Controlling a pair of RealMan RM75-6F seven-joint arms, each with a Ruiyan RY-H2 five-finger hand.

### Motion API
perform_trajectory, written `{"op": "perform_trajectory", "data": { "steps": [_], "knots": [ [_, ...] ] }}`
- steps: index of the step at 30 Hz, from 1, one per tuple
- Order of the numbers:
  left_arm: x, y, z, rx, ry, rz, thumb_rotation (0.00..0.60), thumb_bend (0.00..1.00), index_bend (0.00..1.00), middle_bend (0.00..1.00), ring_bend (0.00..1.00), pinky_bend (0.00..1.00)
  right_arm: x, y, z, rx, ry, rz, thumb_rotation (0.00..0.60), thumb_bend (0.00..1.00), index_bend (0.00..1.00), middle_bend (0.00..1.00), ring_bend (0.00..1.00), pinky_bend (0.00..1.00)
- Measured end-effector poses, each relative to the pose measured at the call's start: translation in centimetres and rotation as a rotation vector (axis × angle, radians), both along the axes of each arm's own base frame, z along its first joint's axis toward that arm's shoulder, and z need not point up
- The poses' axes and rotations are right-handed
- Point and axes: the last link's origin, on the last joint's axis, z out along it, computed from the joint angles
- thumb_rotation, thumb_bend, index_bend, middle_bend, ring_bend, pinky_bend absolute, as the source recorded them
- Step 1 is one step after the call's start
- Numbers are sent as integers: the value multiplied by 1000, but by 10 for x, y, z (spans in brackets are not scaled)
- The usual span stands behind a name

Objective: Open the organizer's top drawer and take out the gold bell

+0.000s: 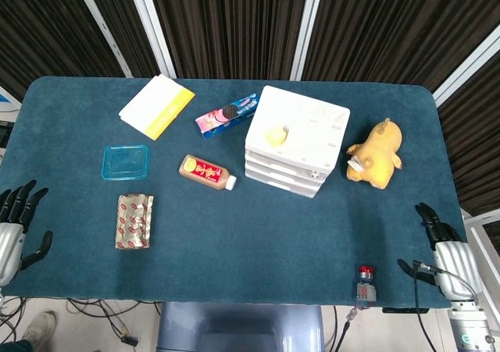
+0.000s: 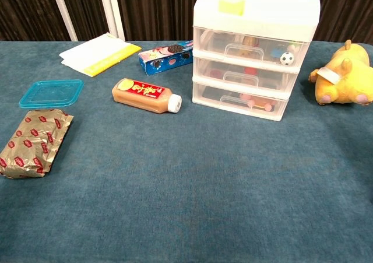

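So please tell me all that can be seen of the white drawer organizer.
The organizer is a white plastic unit with an opaque top and three stacked, see-through drawers, all closed, each with a clear front handle. It stands upright on the blue table, turned at a slight angle. A yellow note sticks on its top. Small things show dimly inside; a tiny soccer ball is in the top drawer. Neither hand touches it.
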Motion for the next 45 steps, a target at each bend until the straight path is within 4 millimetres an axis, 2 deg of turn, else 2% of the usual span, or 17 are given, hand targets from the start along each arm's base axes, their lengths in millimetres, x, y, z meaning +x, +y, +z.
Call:
{"op": "perform_trajectory", "data": {
  "steps": [4,6,11,14,19,27,36,42,45],
  "knots": [
    [-2,1,0,-3,1,10,600,423,73,0,0,0,13,-11,-9,118,-132,24,600,301,37,281,489,612],
    [-2,1,0,-2,0,11,600,423,73,0,0,0,20,-20,-16,189,-191,31,600,311,27,349,560,679],
    [-2,1,0,2,-1,12,600,423,73,0,0,0,39,-41,-33,343,-326,28,600,351,11,612,784,863],
    [-4,2,1,4,-1,19,600,423,73,0,0,0,50,-52,-42,402,-430,21,600,363,8,714,874,926],
    [-6,2,1,3,-1,26,600,423,72,0,0,0,75,-76,-65,506,-592,13,600,381,0,793,924,966],
    [-8,3,1,4,2,39,600,423,71,0,0,0,108,-108,-102,587,-665,-7,600,393,0,807,930,972],
    [-10,5,2,8,2,43,600,423,71,0,0,0,133,-127,-135,562,-764,-16,600,464,0,820,936,975],
    [-13,7,3,9,1,52,600,423,71,0,0,0,143,-141,-149,535,-776,-7,600,483,0,826,936,978],
    [-14,7,5,16,-2,54,600,424,71,0,0,0,148,-148,-154,530,-779,0,600,527,0,828,936,979]
  ]
}}
